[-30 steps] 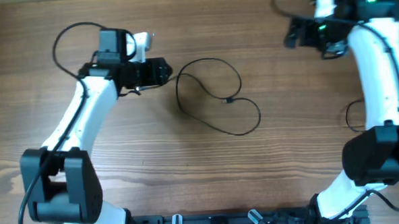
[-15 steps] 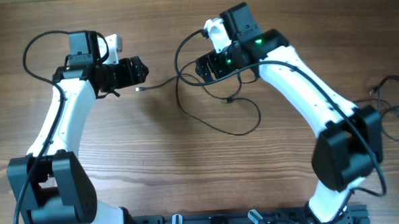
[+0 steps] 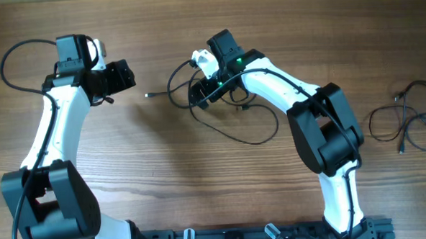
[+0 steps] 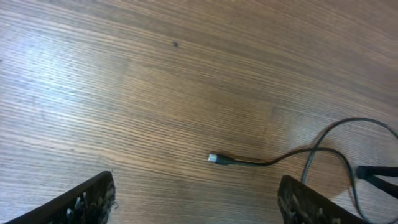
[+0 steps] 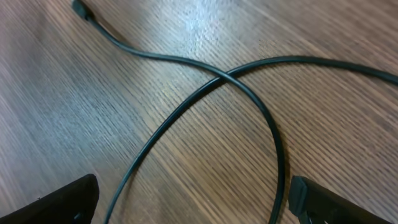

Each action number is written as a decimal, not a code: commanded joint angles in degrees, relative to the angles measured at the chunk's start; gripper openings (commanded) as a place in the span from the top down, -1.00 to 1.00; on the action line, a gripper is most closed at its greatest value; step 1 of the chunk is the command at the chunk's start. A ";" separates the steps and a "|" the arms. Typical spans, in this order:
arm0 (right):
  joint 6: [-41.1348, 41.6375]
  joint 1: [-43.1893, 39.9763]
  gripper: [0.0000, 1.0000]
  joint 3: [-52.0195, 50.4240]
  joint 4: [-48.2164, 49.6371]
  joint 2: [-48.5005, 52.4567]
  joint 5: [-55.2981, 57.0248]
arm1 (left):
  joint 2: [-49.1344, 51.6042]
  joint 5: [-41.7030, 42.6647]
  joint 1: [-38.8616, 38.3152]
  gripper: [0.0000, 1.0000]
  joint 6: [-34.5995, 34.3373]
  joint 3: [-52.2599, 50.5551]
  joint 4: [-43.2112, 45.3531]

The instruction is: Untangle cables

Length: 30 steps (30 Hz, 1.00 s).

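One thin black cable (image 3: pixel 260 135) lies looped in the middle of the table, and its small plug end (image 3: pixel 147 95) points left. In the left wrist view that plug (image 4: pixel 213 158) rests on bare wood ahead of my open left gripper (image 4: pixel 199 202), which holds nothing. Overhead, the left gripper (image 3: pixel 130 75) sits up and left of the plug, apart from it. My right gripper (image 3: pixel 196 96) hovers low over the loop's left side, open. Its wrist view shows the cable crossing itself (image 5: pixel 221 78), with both strands running down between the open fingers (image 5: pixel 68 200). A second cable bundle (image 3: pixel 407 118) lies at the far right.
The wooden table (image 3: pixel 129 181) carries only the cables. The arms' own thicker black leads arc behind the left wrist (image 3: pixel 12 56). A black rail (image 3: pixel 261 236) runs along the near edge between the two arm bases.
My right arm swung from the far right corner to the central loop. The left gripper drew back to the left and widened, leaving the plug end pulled out on the table.
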 commanded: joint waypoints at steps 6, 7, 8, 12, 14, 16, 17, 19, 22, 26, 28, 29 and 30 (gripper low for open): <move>-9.09 0.13 -0.99 -0.17 0.61 1.73 -1.20 | -1.46 5.38 0.11 -0.72 -0.33 -0.33 0.35; -9.11 0.09 -0.99 -0.17 0.85 1.79 -0.81 | -1.46 5.40 0.11 -0.72 -0.35 -0.33 0.28; -9.14 0.09 -0.99 -0.17 0.94 1.81 -0.83 | -1.46 5.40 0.11 -0.72 -0.33 -0.33 0.24; -8.79 0.09 -0.99 -0.17 1.27 3.67 -1.36 | -1.46 5.40 0.11 -0.73 -0.33 -0.33 -0.20; -8.35 0.09 -0.99 -0.17 1.33 4.42 -1.38 | -1.46 5.38 0.11 -0.73 -0.33 -0.33 -0.17; -7.91 0.09 -0.99 -0.17 1.46 4.70 -1.79 | -1.46 5.40 0.11 -0.74 -0.33 -0.33 -0.17; -7.72 0.09 -1.00 -0.17 1.55 4.70 -1.81 | -1.46 5.40 0.11 -0.73 -0.33 -0.33 -0.17; -6.91 0.11 -0.99 -0.17 0.61 4.70 -4.26 | -1.46 5.38 0.11 -0.74 -0.35 -0.33 -0.17; -5.03 0.22 -0.92 -0.17 -2.03 4.70 -4.79 | -1.46 5.40 0.11 -0.74 -0.35 -0.33 -0.17; -9.99 0.28 -0.98 -0.17 -8.00 4.70 7.80 | -1.46 5.40 0.11 -0.75 -0.33 -0.33 -0.17; -10.43 0.24 -0.98 -0.17 -8.81 4.70 13.38 | -1.46 5.40 0.11 -0.74 -0.33 -0.33 -0.17; -10.67 0.24 -0.98 -0.17 -8.81 4.70 15.96 | -1.46 5.40 0.11 -0.75 -0.33 -0.33 -0.17; -11.65 0.24 -0.96 -0.17 -8.79 4.70 17.05 | -1.46 5.40 0.11 -0.75 -0.33 -0.33 -0.15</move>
